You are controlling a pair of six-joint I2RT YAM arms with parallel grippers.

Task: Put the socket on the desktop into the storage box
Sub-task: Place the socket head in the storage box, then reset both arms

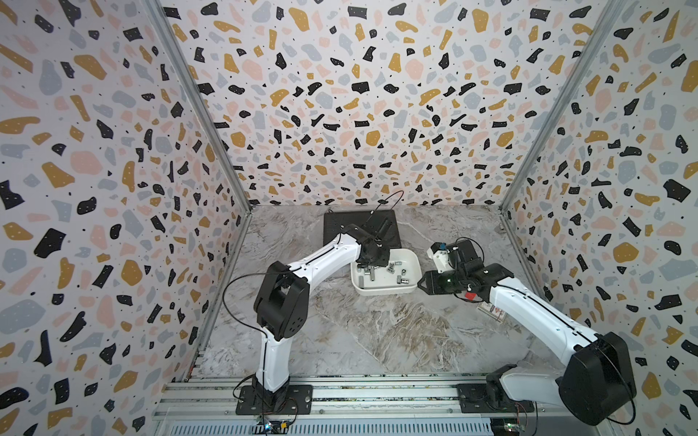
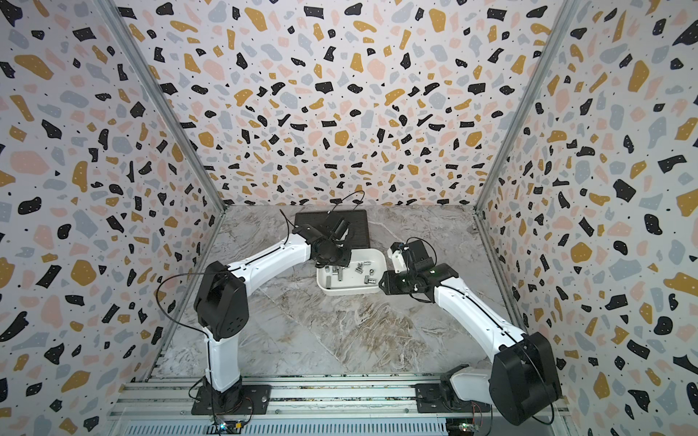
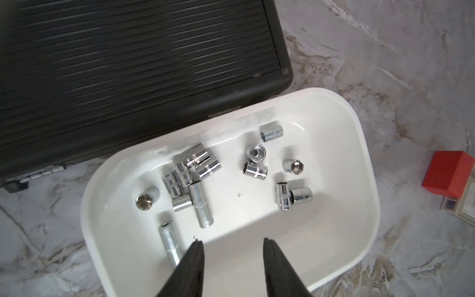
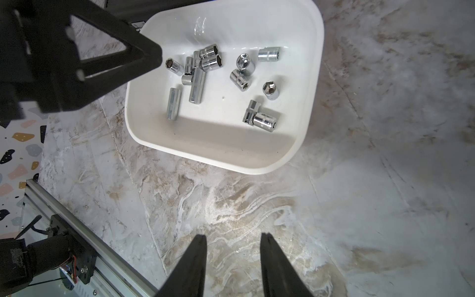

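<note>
Backdrop: terrazzo-speckled walls [image 1: 340,94] close in three sides of the work cell, and an aluminium rail [image 1: 377,392] runs along the near edge.
Surface: the grey-white, brown-veined desktop [image 1: 359,332] carries everything pictured.
Tub: the white storage box [image 1: 385,290] sits open on the desktop, turned slightly askew.
Load: fourteen chrome sockets [image 3: 255,171] lie inside the storage box. A touching cluster, with two long ones beside it, sits toward the box's end on the robot's left. A looser scatter lies toward the opposite end, several standing with hex mouths up.
Robot's left: the left gripper [image 3: 232,243] hangs over the storage box's interior at the clustered end. Its jaws are parted by a moderate gap, with only white floor between them, and it grips nothing. One long socket shows just beside a fingertip [image 3: 192,262] in the wrist view.
Robot's right: the right gripper [image 4: 234,236] is outside the storage box, just beside its short wall on the robot's right in both top views. Its jaws are parted by a similar gap, with bare marble between them, and it holds nothing.
Far side: a closed black ribbed case [image 3: 128,64] lies flat along the storage box's far long wall, just beside the rim; contact cannot be told.
Also pictured: a red block [image 3: 447,174] stands against a small printed carton [image 3: 460,208]. Both are on the desktop near the storage box's end on the robot's right, apart from it.
</note>
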